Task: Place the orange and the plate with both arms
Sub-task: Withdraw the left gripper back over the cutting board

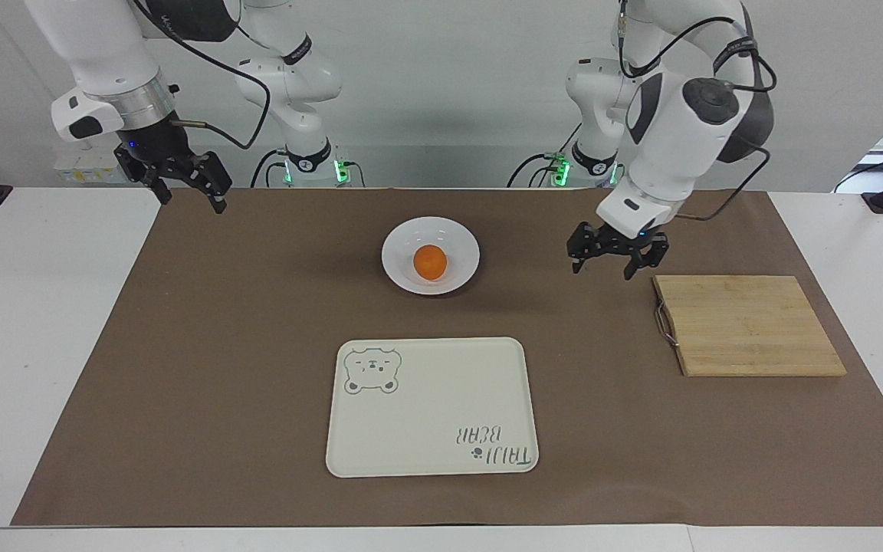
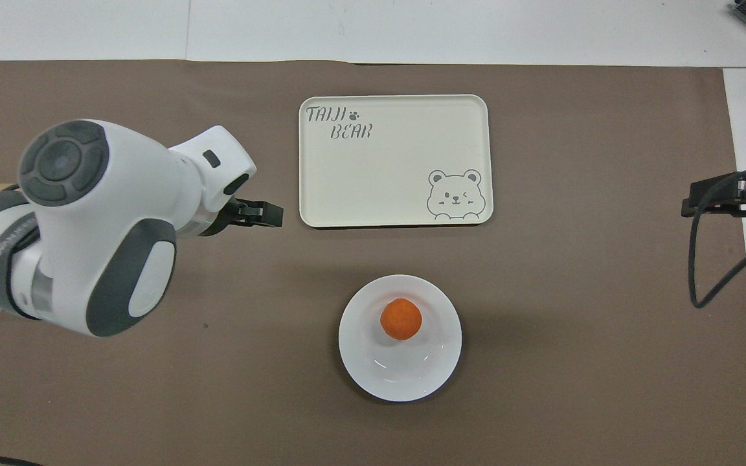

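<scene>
Looking along the table as the facing camera shows it, the right gripper point(image 1: 185, 184) comes first, hanging with its jaws spread and nothing in them over the edge of the brown mat point(image 1: 219, 345) at the right arm's end; that arm waits. Next, in the middle and close to the robots, sits the plate point(image 1: 395, 268), with the orange point(image 1: 430, 262) resting in its hollow, a little off centre. The cream tray point(image 1: 430, 437) with the bear drawing lies farther from the robots than the plate, apart from it and with nothing on it. Then comes the left gripper point(image 1: 615, 261), raised over bare mat between the plate and the wooden cutting board point(image 1: 748, 326), jaws spread and holding nothing.

I would judge the orange light, firm and quick to roll, so it wants a pinch across its widest part, from straight above. The plate looks hard, glossy and breakable; its raised rim is the only purchase, and smooth glaze may slip between narrow fingers. Lifted by one edge it will tilt, and the orange could roll off.
</scene>
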Tool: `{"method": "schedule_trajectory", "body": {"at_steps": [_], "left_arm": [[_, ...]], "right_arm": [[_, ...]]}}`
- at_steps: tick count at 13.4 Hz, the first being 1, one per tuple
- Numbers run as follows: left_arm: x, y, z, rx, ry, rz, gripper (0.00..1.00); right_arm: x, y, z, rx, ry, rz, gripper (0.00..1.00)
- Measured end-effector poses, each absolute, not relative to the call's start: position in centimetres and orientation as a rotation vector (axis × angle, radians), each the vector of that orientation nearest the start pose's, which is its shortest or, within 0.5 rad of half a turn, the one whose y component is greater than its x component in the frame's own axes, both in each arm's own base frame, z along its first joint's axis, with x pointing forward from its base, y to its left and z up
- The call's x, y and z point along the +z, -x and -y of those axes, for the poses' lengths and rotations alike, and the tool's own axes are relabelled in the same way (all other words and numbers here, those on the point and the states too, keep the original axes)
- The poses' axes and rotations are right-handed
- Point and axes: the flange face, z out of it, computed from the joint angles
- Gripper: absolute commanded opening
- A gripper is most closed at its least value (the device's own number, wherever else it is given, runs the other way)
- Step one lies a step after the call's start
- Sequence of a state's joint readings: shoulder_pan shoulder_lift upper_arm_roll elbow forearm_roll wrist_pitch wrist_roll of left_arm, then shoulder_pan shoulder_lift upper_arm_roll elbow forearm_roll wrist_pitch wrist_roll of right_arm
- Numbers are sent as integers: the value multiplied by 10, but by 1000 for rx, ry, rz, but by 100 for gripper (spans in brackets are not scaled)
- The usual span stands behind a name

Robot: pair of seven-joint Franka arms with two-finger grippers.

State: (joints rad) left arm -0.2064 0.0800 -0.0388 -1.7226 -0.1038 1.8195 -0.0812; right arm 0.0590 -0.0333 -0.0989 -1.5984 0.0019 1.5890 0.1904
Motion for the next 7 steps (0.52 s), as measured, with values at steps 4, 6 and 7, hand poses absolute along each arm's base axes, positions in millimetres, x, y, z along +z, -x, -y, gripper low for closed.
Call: {"method": "schedule_trajectory", "body": {"at_steps": [4, 6, 7], "left_arm": [[568, -570, 89, 135, 3186, -139, 100], [587, -566, 79, 166, 3176, -121, 100], [593, -564, 78, 165, 3176, -120, 100]], "right_arm": [[631, -546, 23, -37, 3114, -360, 100], [631, -546, 23, -37, 3114, -360, 100], [631, -546, 23, -37, 3114, -360, 100]]}}
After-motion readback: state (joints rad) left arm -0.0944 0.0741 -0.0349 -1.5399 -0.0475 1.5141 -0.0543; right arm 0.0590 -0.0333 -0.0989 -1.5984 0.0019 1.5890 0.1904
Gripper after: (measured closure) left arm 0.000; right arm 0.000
